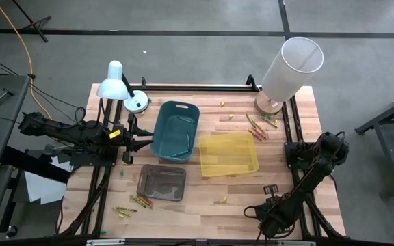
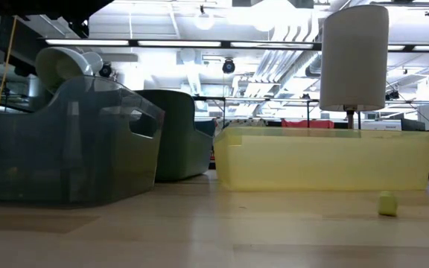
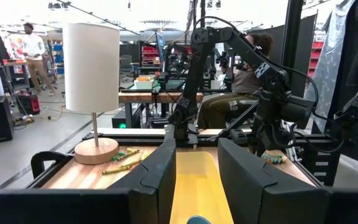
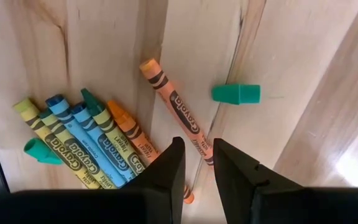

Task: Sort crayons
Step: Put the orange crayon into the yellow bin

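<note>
Right fingers (image 4: 196, 163) narrowly parted over one orange crayon (image 4: 173, 106), left fingers (image 3: 194, 163) parted, empty, three bins (image 1: 176, 130).

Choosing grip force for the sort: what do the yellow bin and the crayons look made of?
The shallow rectangular yellow bin looks like translucent, smooth plastic: the wooden table shows through it. The thin stick crayons look like wax in printed matte paper wrappers.

On the wooden slatted table (image 1: 204, 219), the teal plastic bin (image 1: 176, 130) sits mid-table, with the yellow translucent bin (image 1: 228, 154) just beside it to the right and the grey clear bin (image 1: 161, 182) in front. The white-shaded lamp on a wooden base (image 1: 289, 68) stands at the far right corner (loose crayons (image 1: 258, 124) lie beside its base), the white desk lamp (image 1: 118, 82) at the far left.
</note>
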Robot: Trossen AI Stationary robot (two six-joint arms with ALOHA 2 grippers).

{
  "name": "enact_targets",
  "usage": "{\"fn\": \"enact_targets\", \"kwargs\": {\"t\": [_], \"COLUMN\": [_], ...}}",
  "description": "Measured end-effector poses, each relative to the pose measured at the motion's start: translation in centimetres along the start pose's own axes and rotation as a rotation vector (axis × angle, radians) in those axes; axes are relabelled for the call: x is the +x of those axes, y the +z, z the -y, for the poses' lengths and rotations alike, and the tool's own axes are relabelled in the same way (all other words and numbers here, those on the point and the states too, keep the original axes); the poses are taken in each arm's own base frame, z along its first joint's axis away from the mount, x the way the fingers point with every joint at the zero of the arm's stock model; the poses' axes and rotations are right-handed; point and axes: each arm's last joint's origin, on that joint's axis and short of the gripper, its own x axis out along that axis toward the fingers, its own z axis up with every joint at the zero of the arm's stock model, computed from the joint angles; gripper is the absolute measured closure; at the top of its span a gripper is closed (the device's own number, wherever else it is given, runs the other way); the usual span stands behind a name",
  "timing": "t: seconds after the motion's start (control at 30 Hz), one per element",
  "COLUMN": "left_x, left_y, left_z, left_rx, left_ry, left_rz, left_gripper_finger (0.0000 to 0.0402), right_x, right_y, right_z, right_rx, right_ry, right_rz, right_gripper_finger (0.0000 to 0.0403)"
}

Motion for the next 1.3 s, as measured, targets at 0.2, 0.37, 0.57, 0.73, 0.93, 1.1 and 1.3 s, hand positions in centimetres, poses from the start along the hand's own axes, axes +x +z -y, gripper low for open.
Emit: {"fn": "enact_targets", "kwargs": {"t": [0.2,0.37,0.57,0.73,0.93,1.1,1.3], "left_x": [0.0,0.0,0.0,0.0,0.0,0.0,0.0], "left_y": [0.0,0.0,0.0,0.0,0.0,0.0,0.0], "left_z": [0.0,0.0,0.0,0.0,0.0,0.0,0.0], "left_rx": [0.000,0.000,0.000,0.000,0.000,0.000,0.000], "left_ry": [0.000,0.000,-0.001,0.000,0.000,-0.001,0.000], "left_rz": [0.000,0.000,0.000,0.000,0.000,0.000,0.001], "left_gripper_finger": [0.0296,0.0296,0.0296,0.0296,0.0296,0.0296,0.0296], "right_x": [0.0,0.0,0.0,0.0,0.3,1.6,2.0], "right_y": [0.0,0.1,0.1,0.1,0.2,0.6,0.8], "right_z": [0.0,-0.1,-0.1,-0.1,-0.1,-0.3,-0.4], "right_rx": [-0.001,-0.023,-0.028,-0.028,-0.027,-0.067,-0.079], "right_ry": [0.002,0.010,0.004,0.004,-0.004,-0.021,-0.030], "right_rz": [0.002,0.011,0.016,0.017,0.008,-0.020,-0.028], "right_gripper_finger": [0.0327,0.0327,0.0327,0.0327,0.0327,0.0327,0.0327]}}
